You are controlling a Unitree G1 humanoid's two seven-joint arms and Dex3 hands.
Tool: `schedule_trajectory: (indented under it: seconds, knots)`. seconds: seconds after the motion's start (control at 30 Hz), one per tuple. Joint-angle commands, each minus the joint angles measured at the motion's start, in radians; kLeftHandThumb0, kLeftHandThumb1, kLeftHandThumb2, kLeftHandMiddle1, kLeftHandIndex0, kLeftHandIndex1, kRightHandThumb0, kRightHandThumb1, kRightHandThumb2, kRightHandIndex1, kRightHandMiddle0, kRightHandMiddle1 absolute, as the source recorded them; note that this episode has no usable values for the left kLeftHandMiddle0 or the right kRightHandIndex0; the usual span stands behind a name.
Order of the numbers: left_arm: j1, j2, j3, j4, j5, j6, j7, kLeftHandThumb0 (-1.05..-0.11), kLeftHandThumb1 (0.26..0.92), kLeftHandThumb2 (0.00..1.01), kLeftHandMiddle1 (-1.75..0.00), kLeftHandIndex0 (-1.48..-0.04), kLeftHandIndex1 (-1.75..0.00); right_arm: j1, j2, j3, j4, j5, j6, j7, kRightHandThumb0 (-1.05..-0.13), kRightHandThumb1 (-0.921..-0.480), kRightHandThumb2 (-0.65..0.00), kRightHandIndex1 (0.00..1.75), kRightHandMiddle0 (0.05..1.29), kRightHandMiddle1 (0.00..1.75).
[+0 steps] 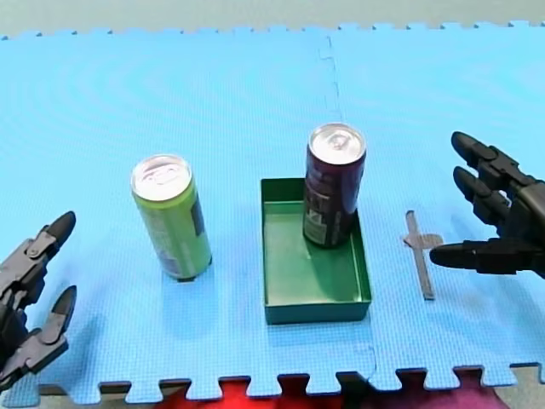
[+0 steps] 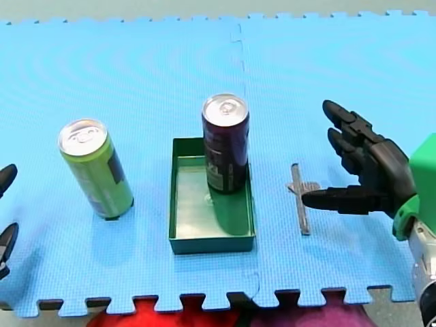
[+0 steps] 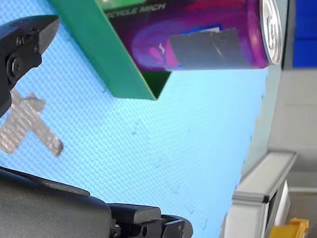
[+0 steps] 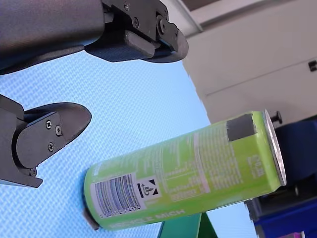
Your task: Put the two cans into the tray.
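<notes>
A purple can [image 1: 334, 187] stands upright inside the green tray [image 1: 315, 311], at its far end. In the first wrist view the purple can [image 3: 198, 34] rises over the tray's wall [image 3: 114, 64]. A lime-green can [image 1: 172, 217] stands upright on the mat left of the tray, a short gap from it. The second wrist view has the green can [image 4: 183, 173] close beyond dark fingers [image 4: 44, 134]. My left hand [image 1: 64, 260] is at the front left corner, apart from the green can. My right hand [image 1: 450, 204] is right of the tray and holds nothing.
A blue foam mat [image 1: 213, 94] covers the surface, with a seam running back from the tray. A grey tape cross [image 1: 420, 251] is stuck to the mat between the tray and my right hand. The mat's jagged front edge [image 1: 281, 383] runs close to me.
</notes>
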Motion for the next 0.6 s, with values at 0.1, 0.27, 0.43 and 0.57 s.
schedule_trajectory:
  seconds: [0.1, 0.27, 0.43, 0.57]
  knots:
    - [-0.007, -0.011, -0.01, -0.015, 0.047, -0.017, 0.064, -1.048, 0.896, 0.24, 0.0, -0.3, 0.0, 0.012, 0.003, -0.002, 0.001, 0.0, 0.002, -0.018, -0.411, -0.584, -0.001, 0.01, 0.14, 0.01]
    - [0.003, -0.042, -0.028, -0.123, 0.069, 0.021, 0.129, -1.048, 0.73, 0.01, 0.0, -0.27, 0.0, 0.018, 0.005, -0.002, 0.009, -0.004, 0.003, -0.038, -0.404, -0.587, -0.002, 0.01, 0.15, 0.01]
    - [0.0, -0.057, -0.036, -0.153, 0.106, 0.067, 0.207, -1.048, 0.714, 0.0, 0.0, -0.25, 0.0, 0.022, 0.0, 0.002, 0.019, -0.015, 0.003, -0.056, -0.405, -0.594, -0.003, 0.01, 0.15, 0.01]
    - [0.002, -0.068, -0.046, -0.18, 0.124, 0.111, 0.252, -1.048, 0.7, 0.0, 0.0, -0.24, 0.0, 0.027, 0.002, 0.005, 0.033, -0.026, 0.005, -0.072, -0.405, -0.601, -0.004, 0.01, 0.16, 0.0]
